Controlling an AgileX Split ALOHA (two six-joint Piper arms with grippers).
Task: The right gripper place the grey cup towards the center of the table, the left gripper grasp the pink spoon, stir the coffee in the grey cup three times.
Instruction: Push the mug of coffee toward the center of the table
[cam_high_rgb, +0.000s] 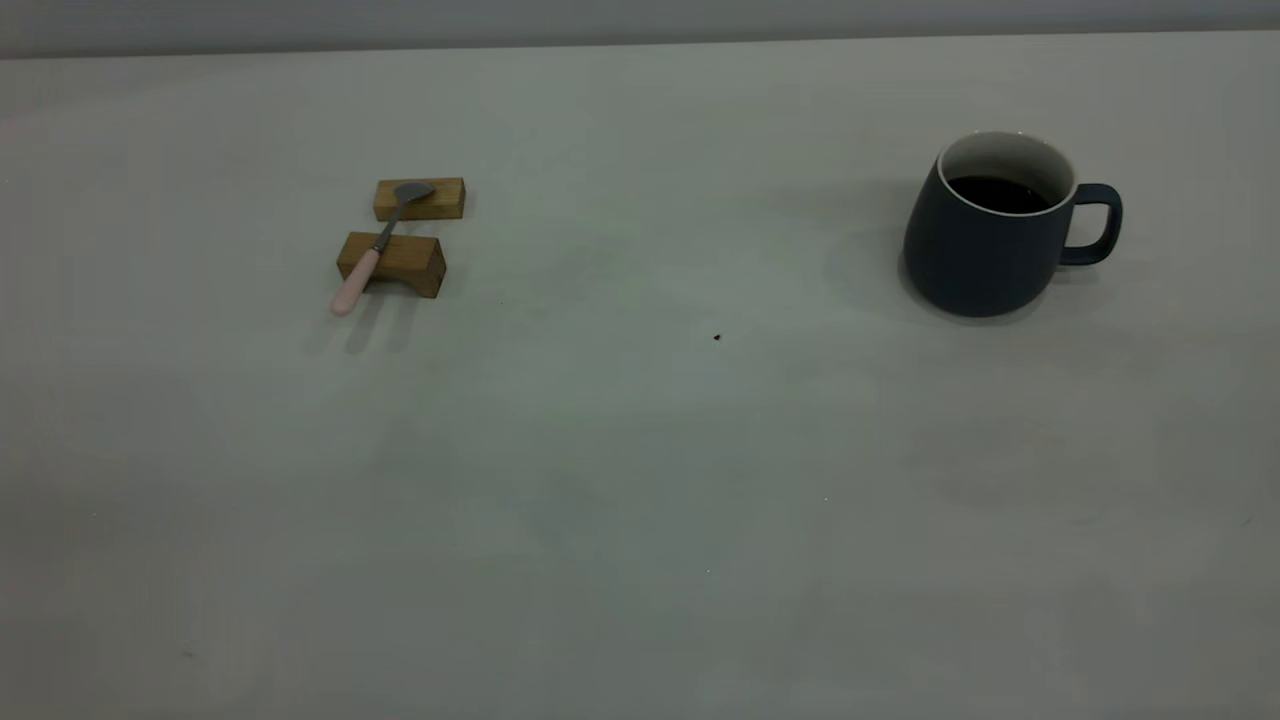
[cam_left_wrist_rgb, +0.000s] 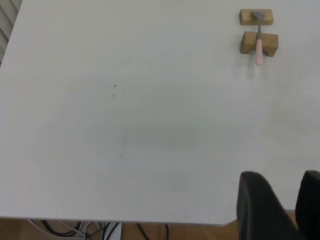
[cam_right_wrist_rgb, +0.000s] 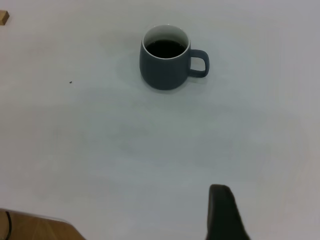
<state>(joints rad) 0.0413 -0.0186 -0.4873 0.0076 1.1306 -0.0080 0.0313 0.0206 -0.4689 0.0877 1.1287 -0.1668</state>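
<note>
The grey cup (cam_high_rgb: 985, 240) stands upright at the table's (cam_high_rgb: 640, 480) right side, handle pointing right, with dark coffee (cam_high_rgb: 1000, 193) inside. The right wrist view shows the cup (cam_right_wrist_rgb: 167, 65) and its coffee (cam_right_wrist_rgb: 165, 48) well ahead of my right gripper (cam_right_wrist_rgb: 222, 210), which is only a dark part at the picture's edge. The pink spoon (cam_high_rgb: 375, 250) lies across two wooden blocks at the left, bowl on the far block. In the left wrist view the spoon (cam_left_wrist_rgb: 259, 37) is far from my left gripper (cam_left_wrist_rgb: 282, 175), which is open with nothing in it. Neither gripper appears in the exterior view.
The far block (cam_high_rgb: 419, 199) and near block (cam_high_rgb: 400, 262) carry the spoon. A tiny dark speck (cam_high_rgb: 717, 337) marks the table's middle. The table's near edge (cam_left_wrist_rgb: 150, 220) with cables below shows in the left wrist view.
</note>
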